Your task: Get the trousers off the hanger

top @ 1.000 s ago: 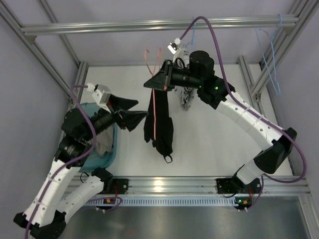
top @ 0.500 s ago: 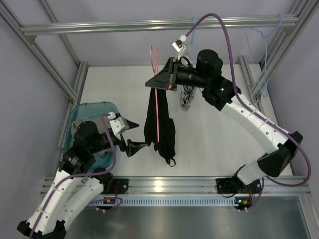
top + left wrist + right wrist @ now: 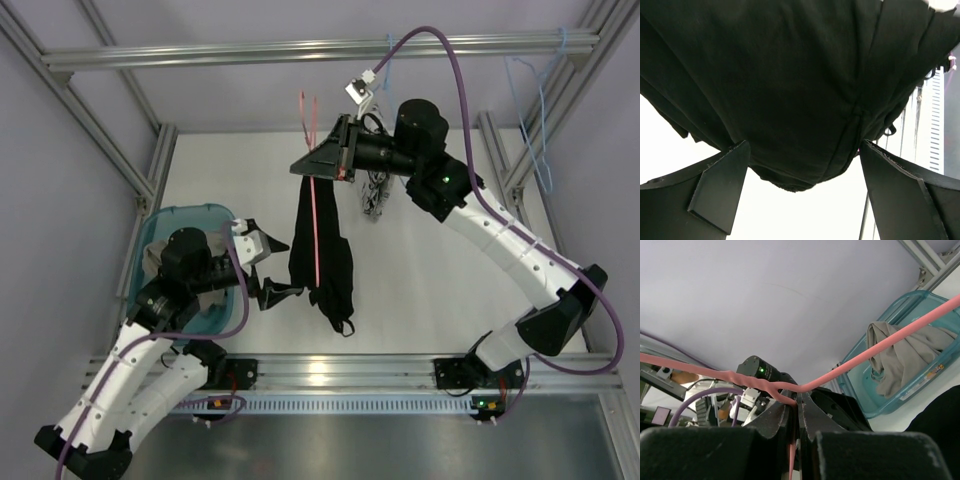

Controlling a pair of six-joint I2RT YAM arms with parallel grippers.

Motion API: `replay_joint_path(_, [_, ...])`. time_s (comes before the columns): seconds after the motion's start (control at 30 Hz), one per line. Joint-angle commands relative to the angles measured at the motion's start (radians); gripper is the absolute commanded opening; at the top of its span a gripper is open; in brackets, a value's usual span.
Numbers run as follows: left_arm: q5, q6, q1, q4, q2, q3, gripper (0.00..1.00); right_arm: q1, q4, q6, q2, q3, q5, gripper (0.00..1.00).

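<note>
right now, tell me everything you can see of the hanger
The hanger is thin pink-red wire with a twisted neck. The right tool is shut on it beside the twist, holding it raised. The black trousers drape over it and hang down, hiding most of it; one pink wire shows against the fabric.

so the trousers [image 3: 790,75] are soft matt black cloth, the hanger [image 3: 880,346] is thin pink wire with a smooth, slightly shiny coat, the left fingers [image 3: 720,190] look like matt black plastic, the bin [image 3: 200,210] is see-through teal plastic with crumpled grey-beige cloth [image 3: 900,357] inside, and the bench [image 3: 430,270] is smooth white.
</note>
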State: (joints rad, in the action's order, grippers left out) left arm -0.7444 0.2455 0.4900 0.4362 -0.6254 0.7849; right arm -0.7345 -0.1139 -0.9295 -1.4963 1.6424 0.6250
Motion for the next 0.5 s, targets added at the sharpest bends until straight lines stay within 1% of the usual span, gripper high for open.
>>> replay_joint_path(0.0, [-0.021,-0.009,0.002,-0.082,-0.016,0.054,0.96,0.007,0.095,-0.037,0.005,0.034,-0.007,0.00])
replay_joint_path(0.3, [-0.016,-0.041,0.013,-0.090,-0.019,0.076,0.96,0.010,0.042,-0.038,-0.024,0.056,-0.085,0.00])
replay_joint_path(0.47, [-0.050,-0.064,0.015,-0.086,-0.037,0.088,0.94,0.018,0.026,-0.054,-0.039,0.059,-0.100,0.00])
